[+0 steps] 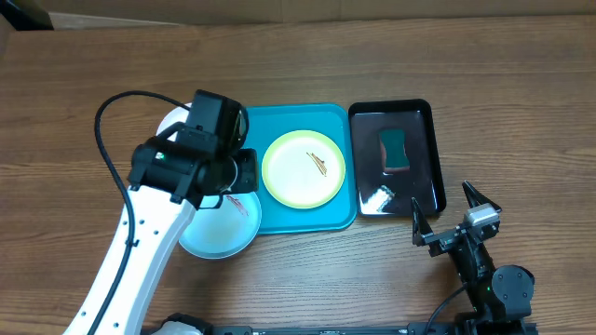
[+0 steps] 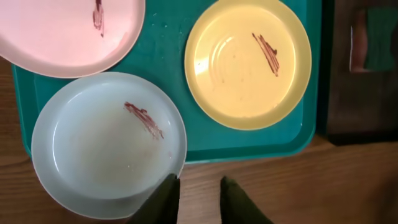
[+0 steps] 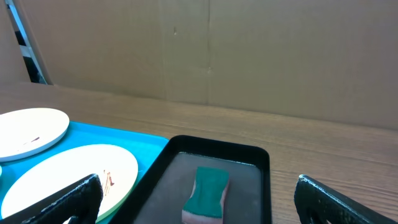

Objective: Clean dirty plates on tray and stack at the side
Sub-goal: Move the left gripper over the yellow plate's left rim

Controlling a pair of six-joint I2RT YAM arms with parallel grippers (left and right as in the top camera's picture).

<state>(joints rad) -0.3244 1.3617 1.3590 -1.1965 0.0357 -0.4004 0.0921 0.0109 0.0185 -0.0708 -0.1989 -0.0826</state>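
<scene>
On the turquoise tray (image 1: 340, 209) lies a yellow-green rimmed plate (image 1: 304, 168) with a brown smear. A white plate (image 2: 68, 31) and a pale blue plate (image 2: 106, 143), both smeared, sit at the tray's left end. The blue one overhangs the tray's front edge onto the table. My left gripper (image 2: 199, 186) hovers at that plate's right rim, its jaws a little apart with only bare wood between them; the left finger (image 2: 165, 199) overlaps the rim. My right gripper (image 1: 447, 209) stands wide open near the front right, with nothing in it.
A glossy black tray (image 1: 424, 121) right of the turquoise one holds a green sponge (image 1: 395, 151). My left arm (image 1: 149, 242) crosses the front left and covers part of the white plate (image 1: 172, 123). Bare wooden table surrounds both trays.
</scene>
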